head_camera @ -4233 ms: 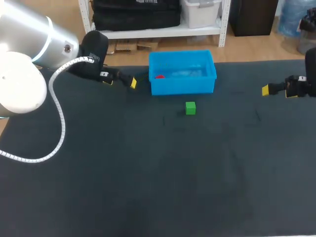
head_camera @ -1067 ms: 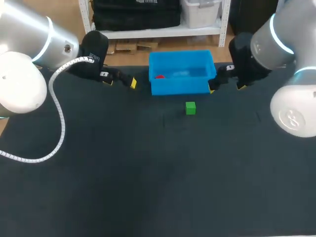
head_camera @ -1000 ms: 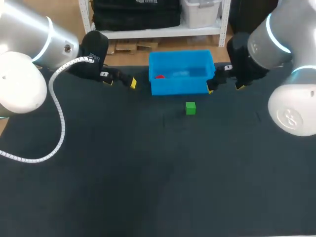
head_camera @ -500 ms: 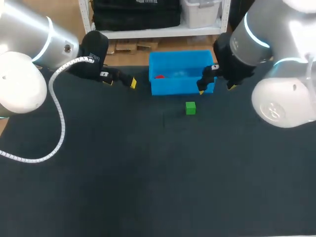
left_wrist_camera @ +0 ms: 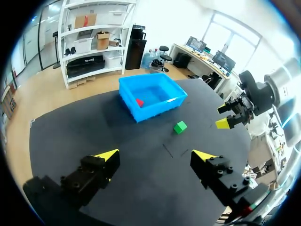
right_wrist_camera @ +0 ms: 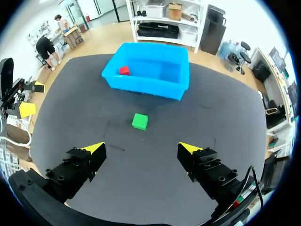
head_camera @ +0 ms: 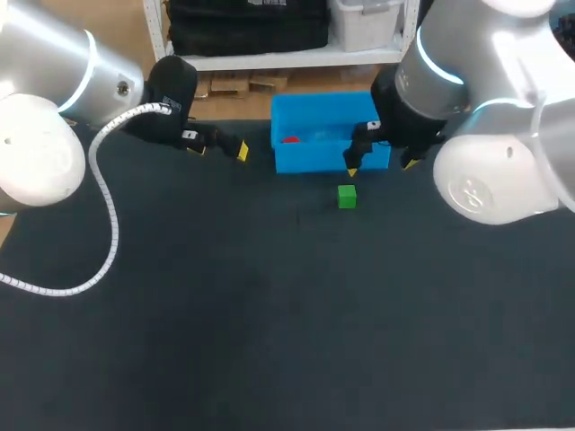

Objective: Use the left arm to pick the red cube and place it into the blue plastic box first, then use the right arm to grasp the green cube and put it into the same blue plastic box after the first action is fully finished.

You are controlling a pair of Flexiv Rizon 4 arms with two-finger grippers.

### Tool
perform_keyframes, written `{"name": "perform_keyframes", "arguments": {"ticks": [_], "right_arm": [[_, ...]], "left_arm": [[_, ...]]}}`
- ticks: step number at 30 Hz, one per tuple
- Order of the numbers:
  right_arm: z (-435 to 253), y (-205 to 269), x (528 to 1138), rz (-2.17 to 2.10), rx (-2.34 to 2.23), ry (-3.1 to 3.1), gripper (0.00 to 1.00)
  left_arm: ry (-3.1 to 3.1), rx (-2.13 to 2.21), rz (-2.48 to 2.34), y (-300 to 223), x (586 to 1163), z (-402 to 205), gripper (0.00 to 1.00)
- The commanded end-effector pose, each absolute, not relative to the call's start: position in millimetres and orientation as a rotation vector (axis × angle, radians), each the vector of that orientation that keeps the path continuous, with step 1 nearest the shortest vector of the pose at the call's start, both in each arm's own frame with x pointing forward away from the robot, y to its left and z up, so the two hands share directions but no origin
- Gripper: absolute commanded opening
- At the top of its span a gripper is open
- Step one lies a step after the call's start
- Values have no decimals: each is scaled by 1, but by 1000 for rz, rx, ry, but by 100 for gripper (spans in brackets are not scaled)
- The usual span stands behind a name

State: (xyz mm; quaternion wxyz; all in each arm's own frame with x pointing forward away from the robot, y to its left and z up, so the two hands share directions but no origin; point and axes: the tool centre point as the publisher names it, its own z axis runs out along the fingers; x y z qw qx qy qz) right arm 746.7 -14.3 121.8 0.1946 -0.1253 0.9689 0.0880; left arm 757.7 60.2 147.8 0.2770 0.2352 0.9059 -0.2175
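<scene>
green cube (head_camera: 347, 197) on the surface, just near of blue plastic box (head_camera: 331, 158); looks light, rigid, flat-faced, take two opposite sides | right tool (head_camera: 378, 167) spread, empty, above it, cube ahead, centred between fingers | red cube (head_camera: 289, 139) inside box, left end | left tool (head_camera: 218, 149) spread, empty, left of box

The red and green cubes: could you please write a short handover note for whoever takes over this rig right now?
Left gripper: open, empty, off the left end of the blue plastic box, not touching it.
Right gripper: open, empty, in front of the box's right half.
Red cube: inside the box, near its left end.
Green cube: on the table just in front of the box, ahead of the right gripper's fingers, untouched.
Done: red cube is in the box.
Left: right arm grasps the green cube and puts it into the same box.
</scene>
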Motion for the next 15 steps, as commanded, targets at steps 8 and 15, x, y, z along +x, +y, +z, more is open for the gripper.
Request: {"name": "perform_keyframes", "arguments": {"ticks": [8, 15], "right_arm": [[112, -5, 746, 207, -325, 2754, 100], [107, -2, 745, 178, -325, 2769, 100]], "left_arm": [[2429, 631, -586, 61, 757, 147, 100], [2429, 631, -586, 61, 757, 147, 100]]}}
